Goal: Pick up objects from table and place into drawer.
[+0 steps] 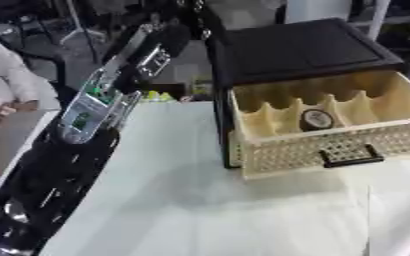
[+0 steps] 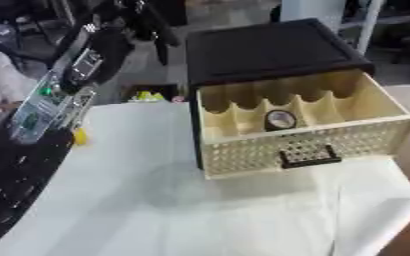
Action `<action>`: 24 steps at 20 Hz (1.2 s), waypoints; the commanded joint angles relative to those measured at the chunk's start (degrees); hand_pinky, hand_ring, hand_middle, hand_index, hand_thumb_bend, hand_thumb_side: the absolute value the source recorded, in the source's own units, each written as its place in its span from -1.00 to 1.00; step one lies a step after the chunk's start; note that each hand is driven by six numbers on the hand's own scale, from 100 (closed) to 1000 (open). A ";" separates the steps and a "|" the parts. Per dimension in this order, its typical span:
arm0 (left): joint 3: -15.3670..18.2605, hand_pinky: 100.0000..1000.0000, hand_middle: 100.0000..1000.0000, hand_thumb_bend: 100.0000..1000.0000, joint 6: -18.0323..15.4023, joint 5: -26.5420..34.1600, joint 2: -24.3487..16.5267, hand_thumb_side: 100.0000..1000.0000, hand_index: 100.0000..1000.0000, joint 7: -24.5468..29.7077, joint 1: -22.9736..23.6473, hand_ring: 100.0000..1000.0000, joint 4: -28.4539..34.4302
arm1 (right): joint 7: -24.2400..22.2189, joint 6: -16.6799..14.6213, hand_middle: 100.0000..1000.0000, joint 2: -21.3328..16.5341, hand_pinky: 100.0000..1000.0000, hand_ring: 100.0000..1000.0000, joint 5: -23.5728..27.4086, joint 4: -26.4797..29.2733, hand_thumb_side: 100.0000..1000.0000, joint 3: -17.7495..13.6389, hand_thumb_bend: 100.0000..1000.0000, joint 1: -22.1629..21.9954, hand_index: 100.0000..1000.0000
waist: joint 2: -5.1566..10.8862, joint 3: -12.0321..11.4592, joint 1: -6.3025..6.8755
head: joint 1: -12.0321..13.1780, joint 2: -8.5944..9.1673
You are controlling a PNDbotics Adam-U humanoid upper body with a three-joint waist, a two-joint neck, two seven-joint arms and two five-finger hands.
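Reaching in from the left side and up toward the far edge of the white-covered table, with the left hand a dark, blurred shape at the end of the black and silver arm, raised over the table's far left corner. Cannot tell whether open, closed or holding anything. No sign of the right hand in either view. Well apart from the left hand, to its right and nearer the camera: a cream drawer pulled out of a black cabinet, with a perforated front, a black handle and wavy-topped dividers splitting the inside into compartments. Resting in a middle compartment, against the dividers just behind the front wall: a round dark object with a pale rim. Lying with its flat round face turned up and tilted toward the camera; being round, without a long axis to tell. Not touched by the hand, and separated from it by the cabinet's left wall and a stretch of bare table. Long side of the drawer running left to right, slightly askew, front wall facing the robot. Beside the arm on the table's left edge, seen in the right eye view only: a small yellow thing, shape unclear. At the far edge, left of the cabinet: some yellow-green items, too blurred to make out.
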State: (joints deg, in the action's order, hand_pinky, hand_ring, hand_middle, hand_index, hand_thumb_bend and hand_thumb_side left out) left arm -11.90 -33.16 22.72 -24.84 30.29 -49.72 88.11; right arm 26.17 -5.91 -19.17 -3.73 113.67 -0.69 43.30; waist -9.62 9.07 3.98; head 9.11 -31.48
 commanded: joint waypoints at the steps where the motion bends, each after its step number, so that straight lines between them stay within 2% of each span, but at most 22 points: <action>1: 0.78 -0.21 0.06 -1.00 -4.62 2.80 -2.30 0.59 0.85 4.41 1.70 0.21 4.68 | 0.13 0.32 -0.19 -2.74 -0.52 -0.13 -0.80 0.92 0.86 -0.15 0.74 0.46 0.16 | 1.25 -0.51 -0.82 | -0.87 -0.49; 2: 1.03 -0.21 0.05 -1.00 -3.83 3.60 -2.38 0.63 0.85 3.62 2.97 0.21 5.63 | 0.02 0.51 -0.19 -3.34 -0.56 -0.14 -1.00 0.92 0.97 -0.08 0.71 0.21 0.16 | 1.37 -0.78 -1.21 | -1.11 -0.65; 3: 1.31 -0.21 0.05 -1.00 -3.03 4.39 -2.44 0.64 0.85 2.82 4.23 0.21 6.75 | -0.20 0.78 -0.19 -3.96 -0.58 -0.14 -1.24 0.92 0.97 0.01 0.71 -0.02 0.16 | 1.45 -1.00 -1.51 | -1.29 -0.75; 4: 1.54 -0.20 0.05 -1.00 -2.21 5.22 -2.50 0.68 0.85 2.00 5.47 0.21 8.00 | -0.62 1.18 -0.20 -4.74 -0.66 -0.16 -1.66 0.92 0.85 0.27 0.74 -0.24 0.17 | 1.50 -1.25 -1.84 | -1.49 -0.84; 5: 1.70 -0.20 0.05 -1.00 -1.40 6.02 -2.51 0.70 0.84 1.19 6.75 0.21 9.27 | -1.24 1.64 -0.22 -5.74 -0.72 -0.17 -2.26 0.92 0.58 0.56 0.82 -0.38 0.18 | 1.56 -1.48 -2.08 | -1.68 -0.95; 6: 1.87 -0.19 0.06 -1.00 -0.56 6.86 -2.48 0.72 0.84 0.35 8.09 0.22 10.61 | -1.98 2.11 -0.22 -6.87 -0.78 -0.18 -2.99 0.92 0.58 1.00 0.87 -0.41 0.20 | 1.62 -1.65 -2.36 | -1.90 -1.08; 7: 2.01 -0.19 0.07 -1.00 0.26 7.69 -2.52 0.73 0.85 -0.47 9.42 0.22 11.94 | -2.76 2.62 -0.22 -7.96 -0.86 -0.19 -3.73 0.92 0.43 1.39 0.98 -0.39 0.21 | 1.68 -1.75 -2.56 | -2.06 -1.21; 9: 2.21 -0.20 0.08 -1.00 1.90 9.33 -2.83 0.75 0.85 -1.99 12.08 0.22 14.60 | -4.36 3.88 -0.23 -10.32 -0.99 -0.21 -5.29 0.92 0.16 2.72 1.00 -0.32 0.23 | 1.81 -1.88 -3.01 | -2.19 -1.51; 11: 2.75 -0.21 0.08 -1.00 3.59 11.02 -3.06 0.76 0.85 -2.27 14.83 0.22 17.35 | -6.04 5.11 -0.24 -13.00 -1.00 -0.22 -6.96 0.92 0.01 4.58 1.00 -0.37 0.24 | 1.96 -2.07 -3.40 | -2.35 -1.84; 17: 6.36 -0.24 0.09 -1.00 8.72 16.15 -2.13 0.77 0.85 -1.70 23.02 0.20 25.40 | -11.17 7.53 -0.29 -21.32 -1.00 -0.30 -12.08 0.65 -0.02 10.17 1.00 -0.80 0.28 | 2.68 -2.91 -4.33 | -3.18 -2.90; 21: 9.29 -0.25 0.13 -1.00 12.03 19.45 -0.81 0.78 0.85 0.82 26.83 0.19 26.42 | -14.48 5.64 -0.31 -26.69 -1.00 -0.33 -15.22 -1.97 -0.02 14.81 1.00 -1.24 0.32 | 3.22 -3.36 -4.89 | -3.77 -3.59; 24: 11.43 -0.24 0.16 -1.00 14.54 21.97 0.08 0.83 0.85 3.30 29.22 0.19 26.47 | -16.99 3.22 -0.31 -30.78 -1.00 -0.34 -15.48 -4.27 -0.02 18.59 1.00 -1.72 0.34 | 3.58 -3.66 -5.28 | -4.47 -4.26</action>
State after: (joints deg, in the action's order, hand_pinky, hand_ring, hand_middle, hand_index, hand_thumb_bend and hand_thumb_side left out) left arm -1.86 -19.64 43.49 -24.44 32.76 -20.11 113.42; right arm 10.19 -1.88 -46.67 -18.61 110.14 17.10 41.03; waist -6.91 5.39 -1.34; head 5.00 -35.25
